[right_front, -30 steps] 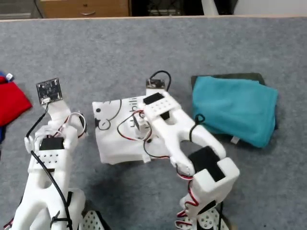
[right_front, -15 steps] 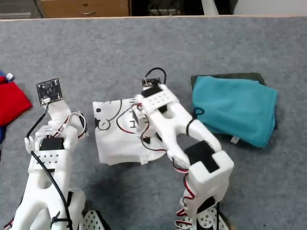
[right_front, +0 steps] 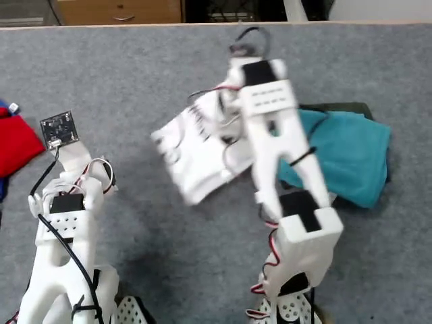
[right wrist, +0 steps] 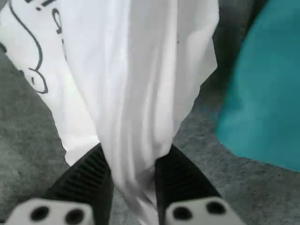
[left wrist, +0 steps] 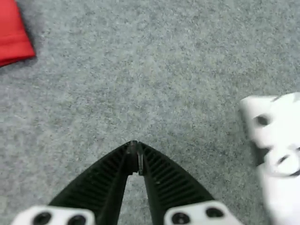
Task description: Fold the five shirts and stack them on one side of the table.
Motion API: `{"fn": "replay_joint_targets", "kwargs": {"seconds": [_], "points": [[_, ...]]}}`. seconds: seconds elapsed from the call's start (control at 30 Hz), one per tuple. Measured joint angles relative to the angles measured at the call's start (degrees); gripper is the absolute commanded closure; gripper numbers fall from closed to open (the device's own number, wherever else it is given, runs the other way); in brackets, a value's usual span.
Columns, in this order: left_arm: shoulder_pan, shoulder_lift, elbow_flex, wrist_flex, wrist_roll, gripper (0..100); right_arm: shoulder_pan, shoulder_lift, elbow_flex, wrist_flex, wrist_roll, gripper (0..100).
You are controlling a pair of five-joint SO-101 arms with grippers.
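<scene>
Tabletop (right_front: pixel 121 74) is grey; right fingers (right wrist: pixel 89 176) clutch white shirt (right_front: pixel 190 162), left fingers (left wrist: pixel 105 176) clenched empty.

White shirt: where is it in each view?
High view: white shirt mid-table, beside the teal shirt.
Right wrist view: clamped in the right tool, hanging ahead of it.
Left wrist view: shut left tool over gray table, red shirt beyond.
Landmark: teal shirt, beside it in high and right wrist views.
</scene>
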Motion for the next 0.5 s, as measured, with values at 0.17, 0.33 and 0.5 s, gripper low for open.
{"fn": "replay_joint_targets", "kwargs": {"seconds": [0.17,0.33,0.5], "points": [[0.0,0.0,0.0,0.0,0.1,97,11.8,0.0,-2.7,0.1,6.3,98.5],[0.0,0.0,0.0,0.0,0.1,97,24.8,0.0,-6.3,0.1,13.8,98.5],[0.0,0.0,0.0,0.0,0.1,97,36.6,0.0,-8.1,0.1,18.1,98.4]]}}
